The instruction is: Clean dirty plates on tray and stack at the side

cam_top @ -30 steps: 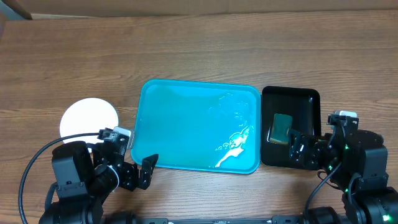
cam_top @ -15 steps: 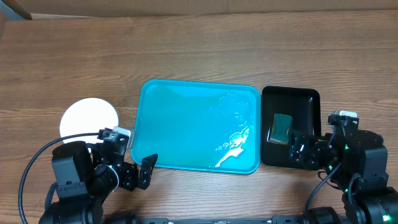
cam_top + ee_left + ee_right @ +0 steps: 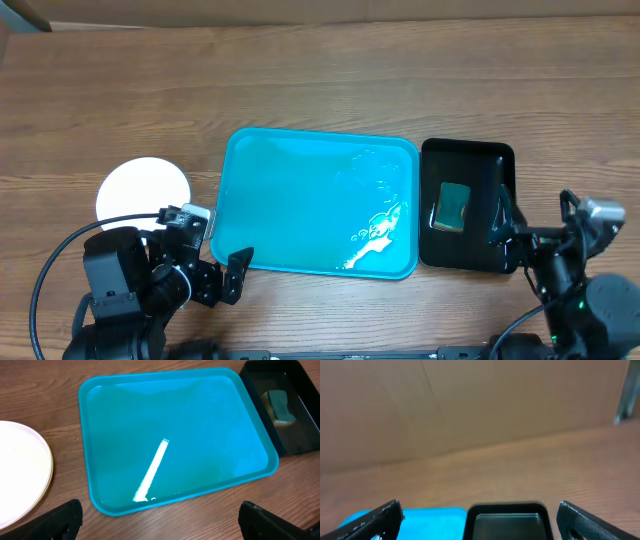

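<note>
Overhead view is showing the plates lying as one round white pile on the wooden surface, just beside the left edge of the tray and not touching it. From the left wrist camera, the white top plate is sitting on a pale yellowish rim below it. How many plates are making the pile, the pictures are not telling. The turquoise tray is carrying no plate now. Only some wet glints are shining on its right half, and no sauce is showing on it or on the top plate.

By this, the task is looking finished or very nearly finished: the plates are off the tray, are looking clean and are standing stacked at the side. Nothing more is appearing to wait, except perhaps parking the arms.

To the right, the black tray is lying just beside the turquoise one, with a greenish sponge resting inside it.

The left arm is idle, and the right arm is moving. The left fingers are standing wide apart near the front left corner of the tray and are gripping nothing. The right fingers are also spread wide and empty, facing over the black tray towards a cardboard wall.

No brand, label or readable writing is showing anywhere.
</note>
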### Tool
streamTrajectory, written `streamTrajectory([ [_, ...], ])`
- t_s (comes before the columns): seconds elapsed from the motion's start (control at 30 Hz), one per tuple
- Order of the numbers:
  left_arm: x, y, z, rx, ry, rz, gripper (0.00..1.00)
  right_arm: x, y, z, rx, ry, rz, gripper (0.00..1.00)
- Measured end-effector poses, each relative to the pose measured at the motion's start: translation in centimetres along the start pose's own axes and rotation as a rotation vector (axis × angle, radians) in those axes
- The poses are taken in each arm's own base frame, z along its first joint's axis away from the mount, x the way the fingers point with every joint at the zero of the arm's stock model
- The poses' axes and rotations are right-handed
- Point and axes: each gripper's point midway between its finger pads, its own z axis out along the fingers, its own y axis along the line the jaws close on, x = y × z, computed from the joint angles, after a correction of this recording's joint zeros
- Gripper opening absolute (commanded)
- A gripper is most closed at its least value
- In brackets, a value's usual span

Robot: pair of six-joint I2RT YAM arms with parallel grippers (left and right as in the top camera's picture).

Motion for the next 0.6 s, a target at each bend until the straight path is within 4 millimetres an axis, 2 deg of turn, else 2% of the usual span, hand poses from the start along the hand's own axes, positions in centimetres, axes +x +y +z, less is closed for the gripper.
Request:
streamTrajectory([
  [0.33, 0.0, 0.1, 0.0, -0.003, 0.001, 0.001, 1.00, 3.3, -0.8, 1.3, -0.037, -0.198, -0.027, 1.00],
  [0.6, 0.0, 0.1, 0.0, -0.003, 0.001, 0.001, 1.00, 4.3, -1.2, 2.1, -0.044, -0.293, -0.083, 1.00],
])
